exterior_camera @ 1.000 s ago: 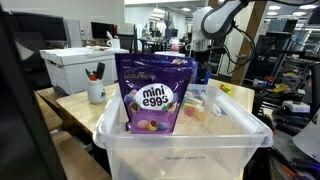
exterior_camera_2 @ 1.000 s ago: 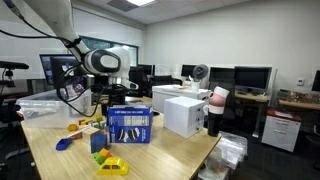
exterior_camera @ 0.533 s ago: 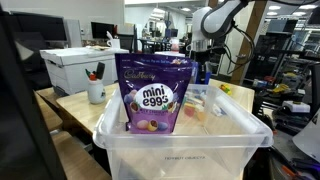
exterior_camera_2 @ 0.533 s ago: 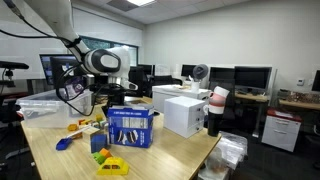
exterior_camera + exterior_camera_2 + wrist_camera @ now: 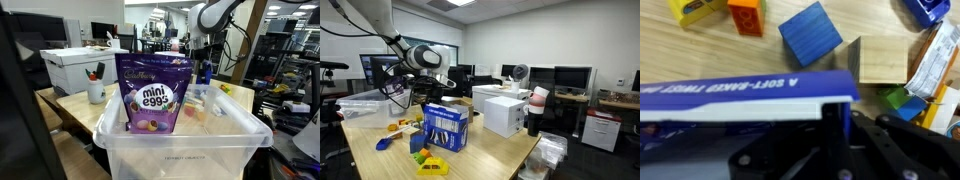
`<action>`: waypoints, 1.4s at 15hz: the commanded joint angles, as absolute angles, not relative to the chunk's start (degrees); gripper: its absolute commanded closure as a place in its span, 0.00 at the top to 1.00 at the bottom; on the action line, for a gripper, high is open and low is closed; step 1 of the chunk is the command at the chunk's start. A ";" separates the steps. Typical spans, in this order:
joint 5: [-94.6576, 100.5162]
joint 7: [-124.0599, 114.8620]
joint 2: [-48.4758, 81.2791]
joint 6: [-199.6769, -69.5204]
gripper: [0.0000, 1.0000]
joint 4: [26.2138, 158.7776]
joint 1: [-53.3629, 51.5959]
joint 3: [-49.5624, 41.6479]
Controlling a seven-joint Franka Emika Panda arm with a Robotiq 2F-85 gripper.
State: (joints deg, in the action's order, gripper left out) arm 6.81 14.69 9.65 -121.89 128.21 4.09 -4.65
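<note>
My gripper [image 5: 837,108] is shut on the top edge of a blue and white snack box [image 5: 740,95], whose printed side fills the left of the wrist view. In an exterior view the box [image 5: 445,126] stands slightly tilted under the gripper [image 5: 433,97], on the wooden table [image 5: 490,148]. In an exterior view the gripper [image 5: 205,66] shows behind a purple mini eggs bag [image 5: 152,95]. Beside the box lie a blue cube [image 5: 810,35], a wooden block [image 5: 880,60] and an orange brick [image 5: 745,15].
The mini eggs bag stands in a clear plastic bin [image 5: 180,145]. A white box [image 5: 500,112] and a cup [image 5: 536,100] sit to the right of the snack box. Yellow [image 5: 430,165], blue [image 5: 383,143] and green [image 5: 418,142] blocks lie on the table. A clear tub [image 5: 360,105] stands behind.
The gripper has shut on the snack box's top edge. The box has since turned a little on the table, and the arm has moved up slightly.
</note>
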 commanded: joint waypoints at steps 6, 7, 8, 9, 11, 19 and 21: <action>11.89 0.94 8.67 -116.34 0.04 123.02 1.86 -3.88; 12.26 -0.04 8.64 -115.55 0.05 122.45 1.72 -3.85; 12.38 -0.83 8.57 -114.68 0.04 121.94 1.58 -3.76; 12.45 -1.64 8.44 -113.10 0.05 121.07 1.34 -3.62; 12.54 -2.79 8.08 -111.49 0.05 120.07 0.99 -3.34; 13.22 -6.48 6.20 -106.71 0.05 116.63 -0.89 -2.04; 13.19 -5.96 4.86 -105.18 0.05 116.41 -1.33 -1.28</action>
